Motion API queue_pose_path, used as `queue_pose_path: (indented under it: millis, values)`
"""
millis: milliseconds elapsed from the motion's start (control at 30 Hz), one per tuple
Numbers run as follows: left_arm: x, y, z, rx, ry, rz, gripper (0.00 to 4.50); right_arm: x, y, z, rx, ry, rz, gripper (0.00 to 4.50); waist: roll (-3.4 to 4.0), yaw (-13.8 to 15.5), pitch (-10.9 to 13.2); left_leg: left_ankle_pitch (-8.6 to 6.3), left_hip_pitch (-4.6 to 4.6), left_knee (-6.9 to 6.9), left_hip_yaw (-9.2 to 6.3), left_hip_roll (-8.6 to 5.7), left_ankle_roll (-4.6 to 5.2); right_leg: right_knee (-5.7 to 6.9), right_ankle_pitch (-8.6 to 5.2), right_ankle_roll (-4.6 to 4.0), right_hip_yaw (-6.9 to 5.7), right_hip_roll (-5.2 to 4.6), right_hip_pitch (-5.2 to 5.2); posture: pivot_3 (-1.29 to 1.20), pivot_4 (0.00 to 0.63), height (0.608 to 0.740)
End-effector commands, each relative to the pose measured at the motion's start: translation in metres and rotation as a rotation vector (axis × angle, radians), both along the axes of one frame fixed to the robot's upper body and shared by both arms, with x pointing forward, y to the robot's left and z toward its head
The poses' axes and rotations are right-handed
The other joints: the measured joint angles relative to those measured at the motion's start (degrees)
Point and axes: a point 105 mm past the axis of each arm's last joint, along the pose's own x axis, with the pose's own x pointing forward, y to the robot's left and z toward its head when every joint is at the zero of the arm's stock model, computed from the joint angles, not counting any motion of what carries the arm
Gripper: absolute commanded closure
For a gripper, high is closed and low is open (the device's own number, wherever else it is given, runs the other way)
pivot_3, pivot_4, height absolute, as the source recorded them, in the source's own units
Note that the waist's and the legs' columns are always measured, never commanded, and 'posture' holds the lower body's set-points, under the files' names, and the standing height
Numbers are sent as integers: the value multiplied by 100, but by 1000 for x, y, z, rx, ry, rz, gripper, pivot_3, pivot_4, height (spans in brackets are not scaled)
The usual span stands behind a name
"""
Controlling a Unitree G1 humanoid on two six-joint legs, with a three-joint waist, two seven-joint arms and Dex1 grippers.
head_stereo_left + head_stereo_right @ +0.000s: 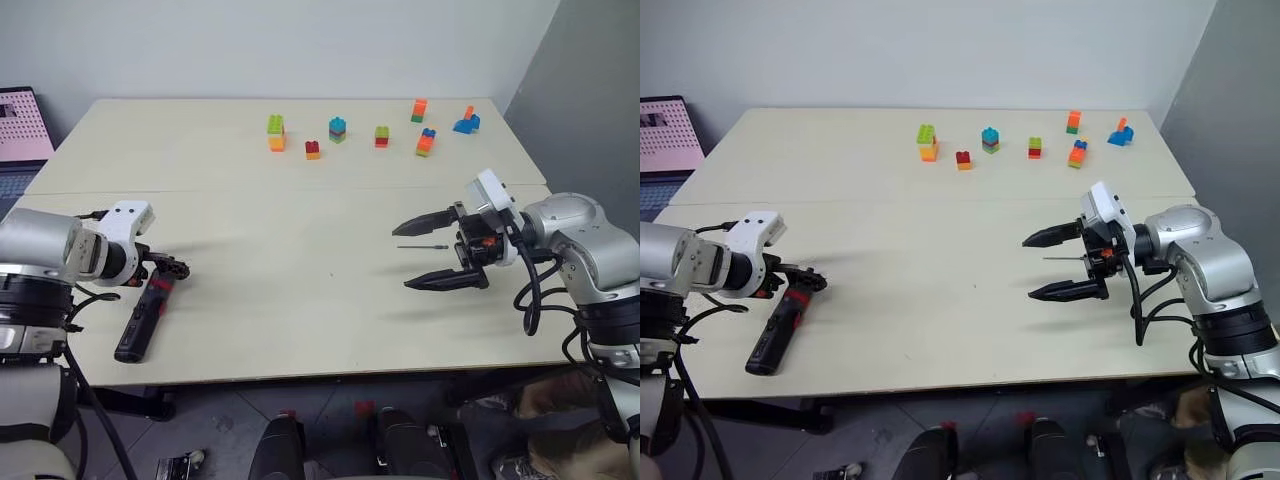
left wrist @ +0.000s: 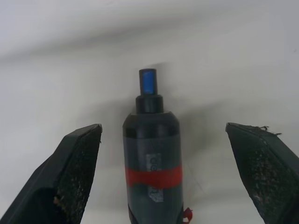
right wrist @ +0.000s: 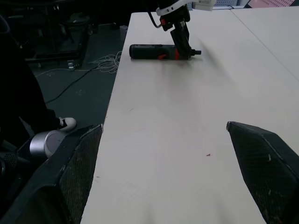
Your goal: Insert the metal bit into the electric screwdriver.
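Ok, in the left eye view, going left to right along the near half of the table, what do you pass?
Left gripper, open over the electric screwdriver lying on the table → metal bit, lying by the right gripper → right gripper, open, holding nothing.

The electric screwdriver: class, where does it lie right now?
The electric screwdriver lies on the table's front left part, near the edge, its red-banded tip between the open left gripper's fingers.
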Motion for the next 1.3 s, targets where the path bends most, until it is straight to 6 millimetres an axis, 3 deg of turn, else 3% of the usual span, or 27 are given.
queue_pose_path:
  millis: [33,400,867,1067,1300]
  values:
    - [7,0,7,6,-24,10,76,-5,2,12,12,-51,32,30,0,1,0,0,0,1,0,0,0,-1,0,0,0,0,0,0,150,740]
    - [17,-1,-5,14,-6,44,76,-10,5,10,13,-52,43,30,0,1,0,0,0,2,-1,-1,0,2,0,1,2,0,1,0,150,740]
    - [4,2,-7,12,41,67,2826,-10,5,10,12,-53,40,0,0,0,0,1,0,2,-2,-1,0,4,1,2,2,0,1,0,150,740]
    - [1,0,-3,31,24,35,2860,-11,4,10,13,-54,37,0,0,-3,0,1,0,2,-2,-1,0,3,0,2,3,0,0,0,150,740]
    - [38,-101,61,13,-345,-368,2860,-19,-7,15,8,-65,-13,0,-20,127,11,3,-15,9,-10,-5,-2,2,1,2,-4,-3,-1,0,150,740]
